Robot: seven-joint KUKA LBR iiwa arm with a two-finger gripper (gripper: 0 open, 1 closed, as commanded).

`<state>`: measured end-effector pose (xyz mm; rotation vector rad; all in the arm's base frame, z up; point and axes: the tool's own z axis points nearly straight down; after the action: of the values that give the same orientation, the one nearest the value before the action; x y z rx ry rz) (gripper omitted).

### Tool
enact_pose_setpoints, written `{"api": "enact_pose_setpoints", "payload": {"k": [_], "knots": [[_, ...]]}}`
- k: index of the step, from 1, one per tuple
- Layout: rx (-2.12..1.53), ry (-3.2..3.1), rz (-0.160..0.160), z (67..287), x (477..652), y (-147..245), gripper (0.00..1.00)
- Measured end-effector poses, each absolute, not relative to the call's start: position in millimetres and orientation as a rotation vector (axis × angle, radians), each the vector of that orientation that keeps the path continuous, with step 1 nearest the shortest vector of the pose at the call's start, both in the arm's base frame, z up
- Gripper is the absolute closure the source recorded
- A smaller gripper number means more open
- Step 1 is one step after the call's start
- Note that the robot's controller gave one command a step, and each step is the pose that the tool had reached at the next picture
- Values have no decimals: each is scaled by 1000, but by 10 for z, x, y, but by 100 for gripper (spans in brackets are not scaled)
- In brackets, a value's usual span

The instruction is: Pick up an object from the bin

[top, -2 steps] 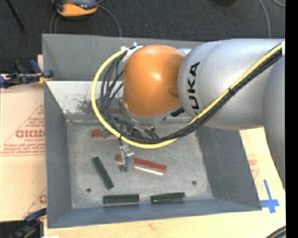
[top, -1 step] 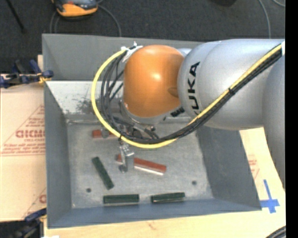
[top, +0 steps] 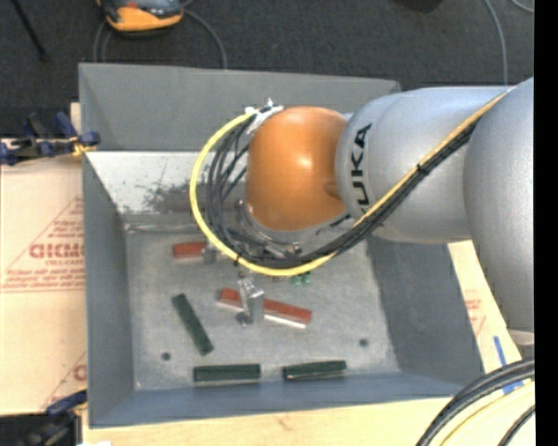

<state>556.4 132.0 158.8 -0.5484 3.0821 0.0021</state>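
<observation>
The red bar lies flat in the middle of the bin, with the jaws low over its left half (open or closed, I cannot tell). It looks slim, stiff, light and probably smooth, so it is best pinched across its narrow width near the middle, lest it tip or slip. A pale edge runs along its near side, and a green bar lies well clear on the left.

Bin: grey sheet metal, matt; floor scuffed and speckled, dark scratches on the back wall. Orange cover: glossy smooth plastic with a bright highlight. Arm: smooth silver-grey shell, satin sheen. Cables: smooth sheathing. Green bars by the front edge: dark, matt. Red bar mid-floor: slightly shiny, plastic-looking. Gripper: dull metal.
</observation>
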Motion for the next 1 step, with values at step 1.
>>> {"api": "enact_pose_setpoints", "payload": {"k": [1], "knots": [[-334,3123,0,1252,5430,1165,0]]}}
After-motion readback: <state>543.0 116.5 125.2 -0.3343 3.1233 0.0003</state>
